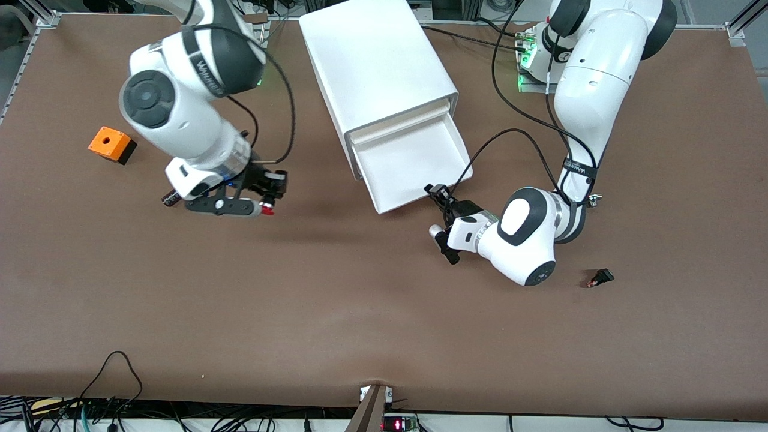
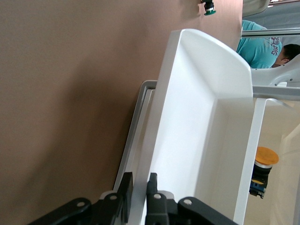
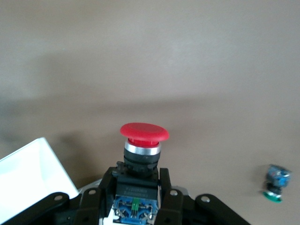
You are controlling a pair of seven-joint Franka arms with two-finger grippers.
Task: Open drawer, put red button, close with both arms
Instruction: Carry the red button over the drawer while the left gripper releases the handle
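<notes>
The drawer (image 1: 414, 162) stands pulled out of the white cabinet (image 1: 378, 66) toward the front camera, its tray (image 2: 187, 122) bare white inside. My left gripper (image 1: 433, 192) is at the drawer's front corner toward the left arm's end. In the left wrist view it (image 2: 138, 194) is shut on the drawer's thin front wall. My right gripper (image 1: 270, 195) hangs over the table toward the right arm's end, beside the cabinet. It (image 3: 138, 176) is shut on the black-and-blue body of the red button (image 3: 144, 133), whose cap points away from the wrist.
An orange box (image 1: 111, 144) sits near the right arm's end. A small dark part (image 1: 600, 278) lies near the left arm's elbow. A green-capped button (image 3: 273, 185) lies on the table. A yellow-capped button (image 2: 265, 164) shows past the tray's inner edge.
</notes>
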